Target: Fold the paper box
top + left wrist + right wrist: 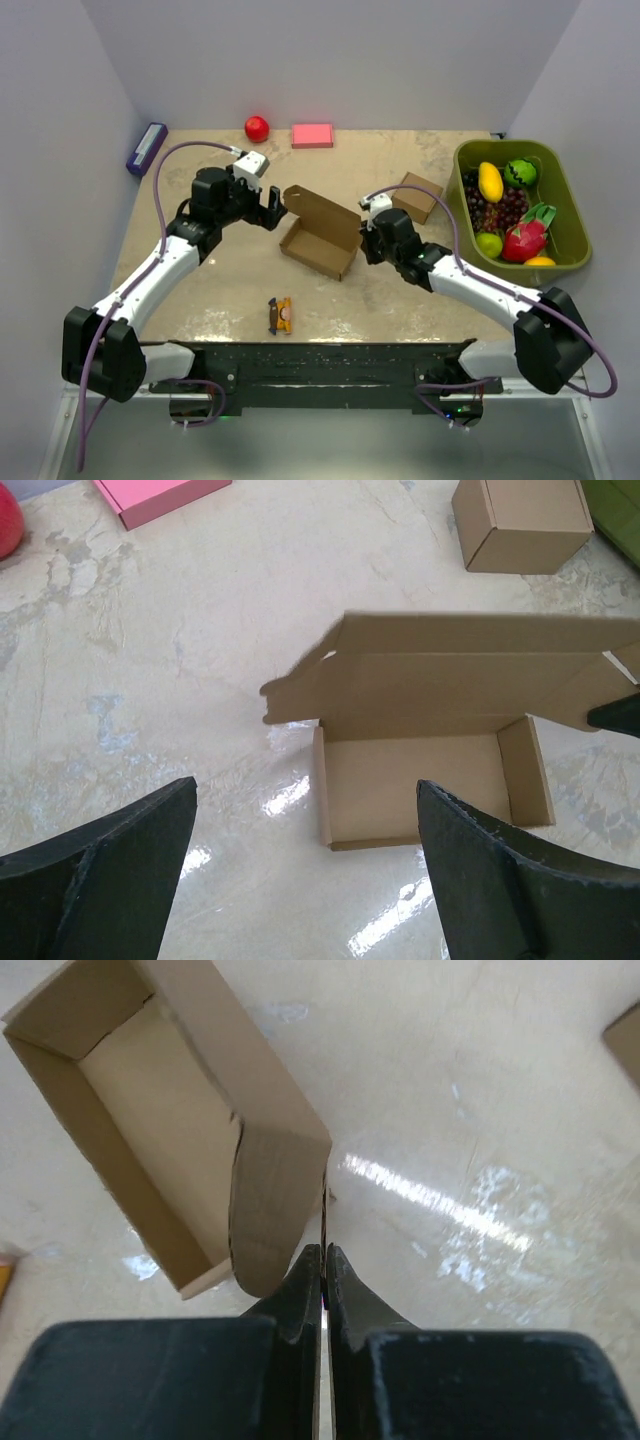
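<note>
Paper box (322, 240): tray walls up, lid (322, 207) open, not yet tucked; right gripper (325, 1255) jaws clenched on lid edge; left gripper (305, 785) jaws released.

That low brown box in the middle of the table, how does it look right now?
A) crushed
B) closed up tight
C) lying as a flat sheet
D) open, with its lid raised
D: the paper box shows its empty inside with the walls standing, and its lid is tilted up along the far side.

Pale grey walls (330, 60) enclose a glossy beige table (230, 290) — glare-streaked.
</note>
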Controlling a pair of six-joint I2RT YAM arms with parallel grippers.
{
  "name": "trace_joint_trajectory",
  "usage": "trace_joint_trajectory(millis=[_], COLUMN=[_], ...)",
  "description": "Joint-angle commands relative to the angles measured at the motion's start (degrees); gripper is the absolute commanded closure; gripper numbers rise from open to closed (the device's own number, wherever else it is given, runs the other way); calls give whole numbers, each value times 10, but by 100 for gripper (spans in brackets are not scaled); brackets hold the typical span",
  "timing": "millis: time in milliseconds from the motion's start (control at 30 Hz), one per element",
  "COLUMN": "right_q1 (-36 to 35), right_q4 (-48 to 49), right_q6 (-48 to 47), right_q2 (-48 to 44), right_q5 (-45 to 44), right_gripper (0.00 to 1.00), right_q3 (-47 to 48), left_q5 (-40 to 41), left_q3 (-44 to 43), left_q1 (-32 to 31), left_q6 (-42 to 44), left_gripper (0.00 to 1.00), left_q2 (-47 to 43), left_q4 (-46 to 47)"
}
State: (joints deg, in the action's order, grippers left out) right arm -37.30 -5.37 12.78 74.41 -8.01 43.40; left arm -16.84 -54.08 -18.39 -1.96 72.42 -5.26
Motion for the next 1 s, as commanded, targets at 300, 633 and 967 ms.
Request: trace_joint_trajectory(millis=[300,633,967], right_q1=[12,20,-123], right_q4=[98,120,-43], right_q6=[-195,-127,261], right_q2=[128,12,-76], right_q5=[-18,-147,-156], right_gripper=[58,1,10], right_q3=[140,79,101], left_q5=[1,41,82], left_q3=[2,11,20], left_q1=[1,1,1], left_q6=[-6,-15,-23], left_gripper=[5,5,4], left_q2=[-22,-49,-74], left_q4=[14,24,30])
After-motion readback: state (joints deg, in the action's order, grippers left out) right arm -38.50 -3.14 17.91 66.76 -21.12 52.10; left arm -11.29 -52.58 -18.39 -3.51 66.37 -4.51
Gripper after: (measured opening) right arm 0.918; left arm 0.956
